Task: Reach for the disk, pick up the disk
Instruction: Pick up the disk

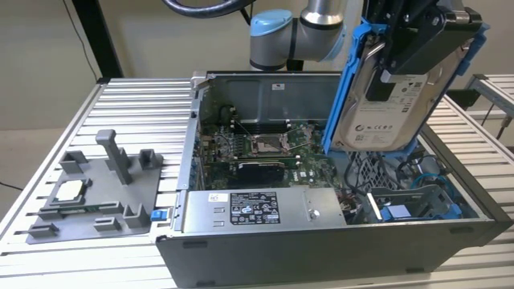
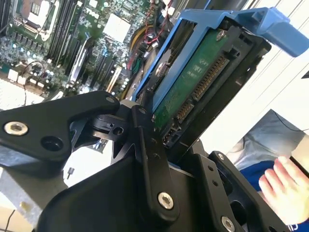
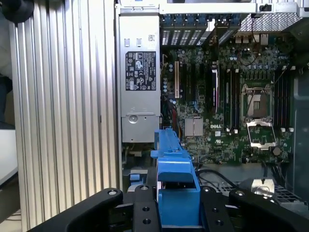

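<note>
A plain beige wall point(image 1: 48, 36) is seen behind a ribbed silver aluminium worktop point(image 1: 136, 102), which carries everything in the exterior view. Toward the exterior view's right, an open grey metal computer case point(image 1: 321, 253) is laid on its side on the worktop, with a green motherboard point(image 1: 265, 150) exposed inside and a silver power supply box point(image 1: 257, 208) set along its near wall. Toward the exterior view's left, a grey plastic fixture tray point(image 1: 96, 198) with upright posts is placed on the worktop, and a small square silver chip point(image 1: 68, 189) is seated in it. The silver-grey rectangular metal disk point(image 1: 386, 114), with a white label and a blue plastic side frame, is held upright in the air above the case, clear of the drive bay. The black gripper point(image 1: 418, 42) is clamped on the disk, its fingers point(image 2: 149, 159) pressed to the disk's broad flat faces. A person's hand point(image 2: 285, 186) is seen in the second wrist view, beyond the disk.
</note>
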`<state>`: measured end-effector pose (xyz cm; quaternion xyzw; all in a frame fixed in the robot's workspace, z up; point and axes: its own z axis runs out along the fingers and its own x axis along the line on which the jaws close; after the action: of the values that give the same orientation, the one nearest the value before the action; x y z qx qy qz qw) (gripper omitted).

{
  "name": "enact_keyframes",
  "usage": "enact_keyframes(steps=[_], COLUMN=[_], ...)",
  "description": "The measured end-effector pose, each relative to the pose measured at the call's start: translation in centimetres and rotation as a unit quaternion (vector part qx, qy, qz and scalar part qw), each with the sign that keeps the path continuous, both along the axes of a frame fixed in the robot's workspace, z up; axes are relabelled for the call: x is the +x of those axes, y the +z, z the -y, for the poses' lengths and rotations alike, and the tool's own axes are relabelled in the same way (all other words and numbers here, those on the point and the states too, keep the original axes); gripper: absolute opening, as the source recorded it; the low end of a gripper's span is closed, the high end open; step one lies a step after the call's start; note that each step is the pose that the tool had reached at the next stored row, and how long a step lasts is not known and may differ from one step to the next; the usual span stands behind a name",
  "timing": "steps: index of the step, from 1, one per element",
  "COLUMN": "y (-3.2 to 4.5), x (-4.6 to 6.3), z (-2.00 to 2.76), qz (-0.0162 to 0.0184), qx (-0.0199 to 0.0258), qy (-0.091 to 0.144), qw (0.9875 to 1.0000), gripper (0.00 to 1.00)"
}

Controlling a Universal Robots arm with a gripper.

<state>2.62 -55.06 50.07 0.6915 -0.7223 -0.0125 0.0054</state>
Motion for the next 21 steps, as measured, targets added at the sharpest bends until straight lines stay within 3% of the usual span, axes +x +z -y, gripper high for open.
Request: enact_keyframes(steps=[13,21], y=[-0.01,-0.54], x=[0.1,1.7], z=[0.02,1.20], qz=[0.0000,-0.0002], qx=[0.0000,0.0000], qy=[0.000,0.000], qw=[1.0000,1.0000], gripper=[0.00,0.00])
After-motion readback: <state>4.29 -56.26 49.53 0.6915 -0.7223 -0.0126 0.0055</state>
